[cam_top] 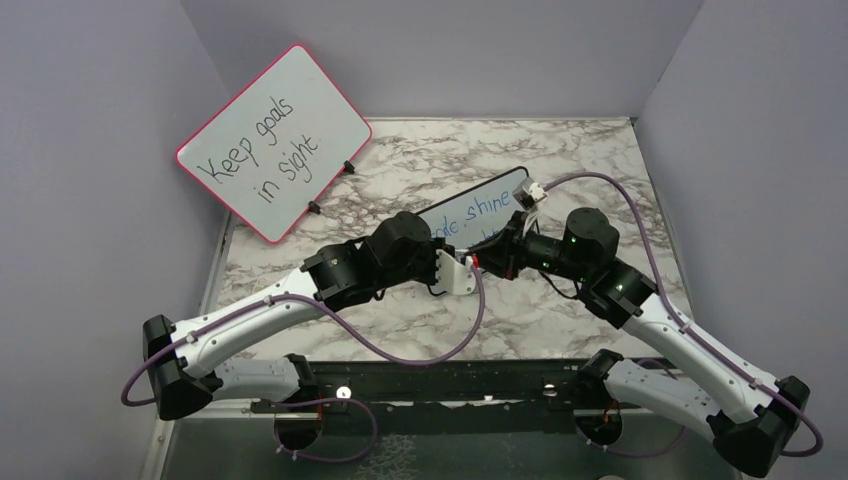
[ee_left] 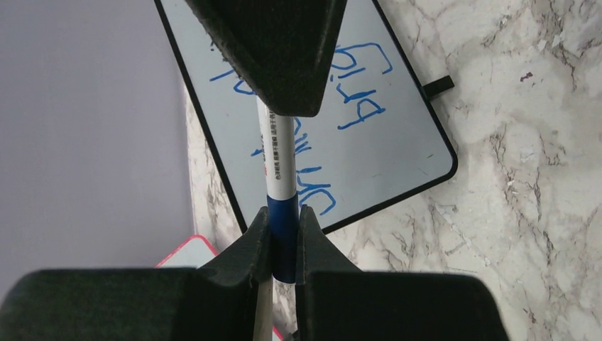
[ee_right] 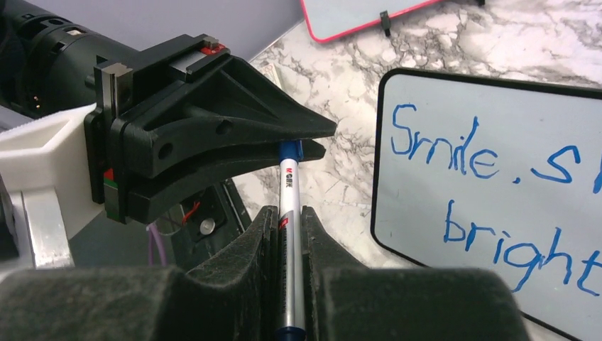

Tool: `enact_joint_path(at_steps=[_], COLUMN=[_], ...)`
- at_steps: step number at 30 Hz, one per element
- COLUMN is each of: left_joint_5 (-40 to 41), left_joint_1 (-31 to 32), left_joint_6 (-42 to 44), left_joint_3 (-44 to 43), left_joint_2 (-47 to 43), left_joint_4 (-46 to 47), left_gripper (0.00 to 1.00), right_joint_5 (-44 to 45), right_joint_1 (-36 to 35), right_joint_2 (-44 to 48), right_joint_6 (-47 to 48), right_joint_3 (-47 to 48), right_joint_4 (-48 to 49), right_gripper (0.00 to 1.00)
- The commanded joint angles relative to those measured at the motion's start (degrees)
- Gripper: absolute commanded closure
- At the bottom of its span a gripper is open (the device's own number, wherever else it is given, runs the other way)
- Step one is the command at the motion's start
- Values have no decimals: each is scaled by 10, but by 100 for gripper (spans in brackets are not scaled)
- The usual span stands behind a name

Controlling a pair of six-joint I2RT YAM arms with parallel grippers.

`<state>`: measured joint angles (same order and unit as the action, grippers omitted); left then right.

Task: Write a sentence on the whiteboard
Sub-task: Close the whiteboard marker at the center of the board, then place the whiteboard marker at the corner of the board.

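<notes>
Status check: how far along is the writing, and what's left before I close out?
Done: the whiteboard carries the sentence in blue, "Smile", "shine" and, below, "bright"; its end is cut off in the right wrist view. In hand: the left gripper and right gripper are both shut on the marker, held between them. Left: probably only a closing full stop, if missing, and setting the marker down.

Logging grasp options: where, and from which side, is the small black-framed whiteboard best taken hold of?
Probably the black frame at the short edge beside "Smile", near a rounded corner. The whiteboard stands on the marble table, so come in from above there, pinching its thin thickness; that stays off the sentence and the foot on the long edge.
</notes>
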<state>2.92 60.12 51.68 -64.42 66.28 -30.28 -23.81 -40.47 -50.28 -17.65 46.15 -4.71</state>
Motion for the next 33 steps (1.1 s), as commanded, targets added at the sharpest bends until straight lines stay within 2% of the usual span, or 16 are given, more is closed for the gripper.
enact_joint_path(at_steps=[1,6,10,11,13,16,19,23,29,33], left_joint_5=[-60,-36,45,66,107,167,208,226,239,237], left_joint_1=[64,71,70,70,66,51,14,-57,-143,-220], left_joint_6=[4,-2,-19,-24,-33,-48,-82,-168,-270,-377], left_joint_3=[-47,-34,1,12,37,69,67,42,70,81], left_joint_2=[16,10,-8,-16,-33,-57,-62,-73,-114,-135], left_joint_4=[70,84,93,98,119,167,186,189,213,204], left_gripper=[100,100,100,97,89,66,52,44,16,6], right_joint_5=[3,31,96,118,162,242,334,467,704,805], right_joint_1=[-4,-4,-4,-4,-4,-4,-4,-4,7,30], right_joint_2=[-46,-47,-26,-18,-2,19,27,30,61,66], right_joint_6=[-14,-19,6,12,21,31,37,40,37,19], right_joint_3=[19,21,27,28,28,27,23,8,-46,-75], right_joint_4=[-12,-13,-39,-47,-54,-57,-58,-47,11,32], right_gripper=[99,99,99,99,99,99,99,99,99,99])
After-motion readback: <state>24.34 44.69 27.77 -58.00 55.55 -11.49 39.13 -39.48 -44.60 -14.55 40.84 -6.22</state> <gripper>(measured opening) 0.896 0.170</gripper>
